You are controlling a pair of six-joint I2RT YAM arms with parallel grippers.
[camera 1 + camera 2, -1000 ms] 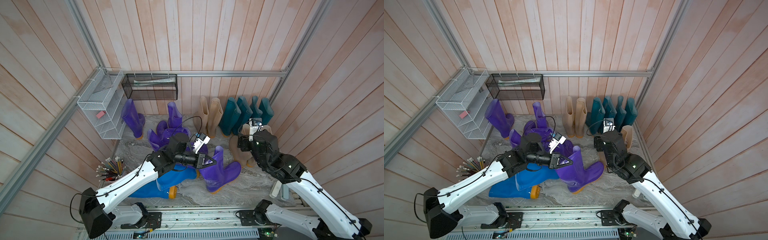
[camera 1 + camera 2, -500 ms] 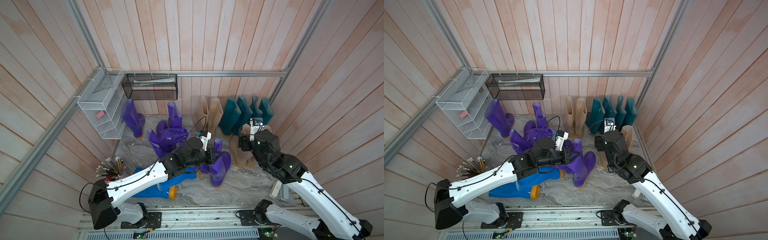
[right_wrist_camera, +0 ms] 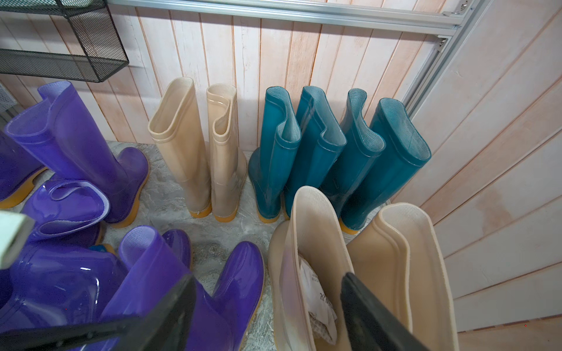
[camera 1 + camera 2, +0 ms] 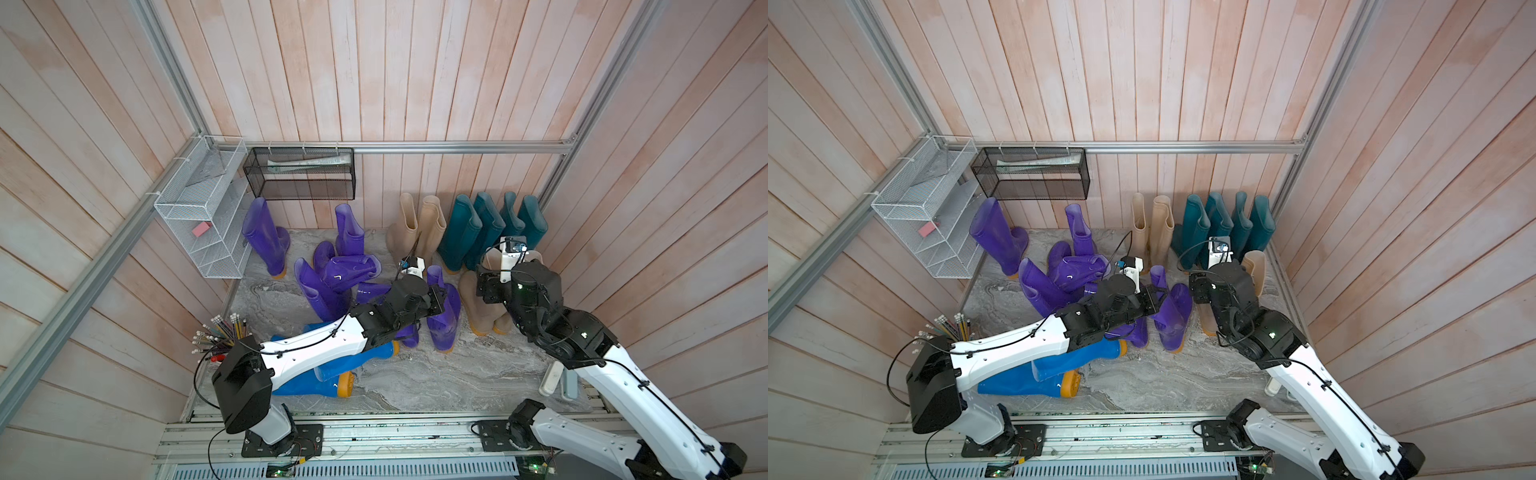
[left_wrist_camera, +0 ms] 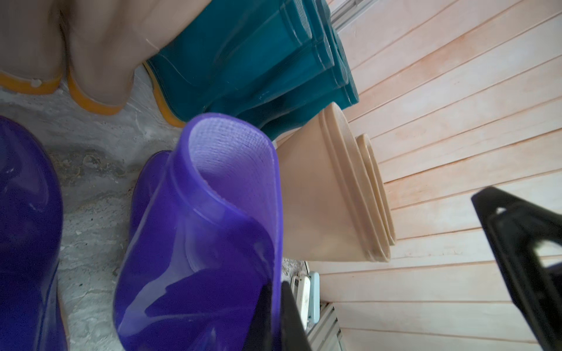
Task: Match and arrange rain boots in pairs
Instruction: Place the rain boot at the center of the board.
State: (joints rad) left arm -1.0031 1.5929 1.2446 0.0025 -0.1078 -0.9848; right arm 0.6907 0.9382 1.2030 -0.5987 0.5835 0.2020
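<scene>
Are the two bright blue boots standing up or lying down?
Lying down: both blue boots lie on their sides, with their orange soles facing sideways instead of down.

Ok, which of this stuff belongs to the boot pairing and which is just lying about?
Job: purple boots, blue boots, beige boots, teal boots; left hand shut on one purple boot's cuff; right hand open.
Lying about: white wire rack, black mesh basket, pencils, pink block in the rack.
</scene>
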